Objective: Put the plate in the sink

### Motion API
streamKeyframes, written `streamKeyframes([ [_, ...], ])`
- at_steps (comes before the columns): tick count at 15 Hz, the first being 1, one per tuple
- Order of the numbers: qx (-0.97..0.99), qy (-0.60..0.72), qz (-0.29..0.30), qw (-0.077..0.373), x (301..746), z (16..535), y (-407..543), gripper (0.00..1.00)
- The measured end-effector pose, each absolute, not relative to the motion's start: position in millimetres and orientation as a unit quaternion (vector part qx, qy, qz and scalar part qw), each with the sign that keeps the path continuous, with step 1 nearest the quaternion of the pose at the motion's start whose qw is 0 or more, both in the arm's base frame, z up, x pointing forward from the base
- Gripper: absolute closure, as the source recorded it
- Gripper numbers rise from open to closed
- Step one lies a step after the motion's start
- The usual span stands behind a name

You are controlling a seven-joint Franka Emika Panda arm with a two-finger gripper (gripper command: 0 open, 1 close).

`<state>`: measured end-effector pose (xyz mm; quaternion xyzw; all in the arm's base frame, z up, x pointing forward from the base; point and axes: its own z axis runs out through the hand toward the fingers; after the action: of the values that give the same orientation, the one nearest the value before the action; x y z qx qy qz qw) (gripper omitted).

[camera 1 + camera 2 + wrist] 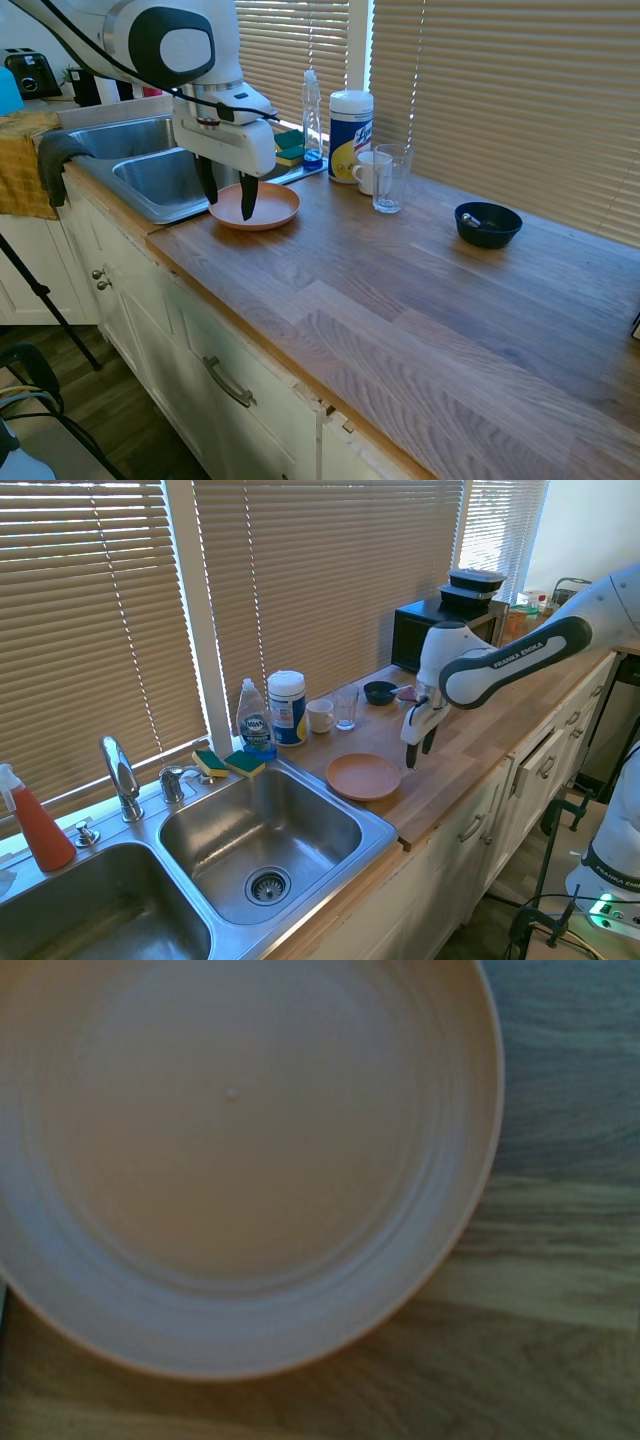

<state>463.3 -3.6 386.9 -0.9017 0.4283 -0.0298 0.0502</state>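
1. The plate (254,206) sits flat on the wooden tabletop (420,290), right beside the rim of the sink (255,845), near the tabletop's front edge.
2. The gripper (228,195) hangs fingers-down over the plate, jaws parted, nothing between them; both dark fingers hang well above the plate's rim, on the side away from the sink.
3. In the second exterior view the gripper (420,750) sits at the plate's (364,776) side away from the sink; it does not touch the rim.
4. Open room: the basin nearest the plate is bare steel down to its drain, and the tabletop from the plate out to the dark bowl (488,224) is clear wood.
5. Behind the plate, toward the blinds, things crowd in: sponges (230,763), a dish-soap bottle (254,721), a wipes canister (350,136), a white mug (367,172) and a clear glass (389,179).
6. Only the second exterior view shows both basins, the faucet (120,776) and a red spray bottle (36,825) at the far basin.
7. The wrist view fills with the plate (230,1160), its rim arcing over wood grain, a pale speck near the centre.
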Motion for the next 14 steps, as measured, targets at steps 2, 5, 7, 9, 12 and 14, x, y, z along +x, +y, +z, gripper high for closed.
streamKeyframes([
  [2, -0.897, 0.438, -0.018, 0.065, 490, 375, -16, 0.0],
  [5, -0.89, 0.449, 0.002, 0.085, 529, 349, -24, 0.0],
  [7, -0.884, 0.459, 0.014, 0.092, 549, 332, -24, 0.0],
  [9, -0.876, 0.47, 0.023, 0.105, 565, 321, -24, 1.0],
  [12, -0.872, 0.475, 0.031, 0.116, 576, 321, -24, 1.0],
  [14, -0.873, 0.471, 0.037, 0.118, 575, 321, -23, 1.0],
])
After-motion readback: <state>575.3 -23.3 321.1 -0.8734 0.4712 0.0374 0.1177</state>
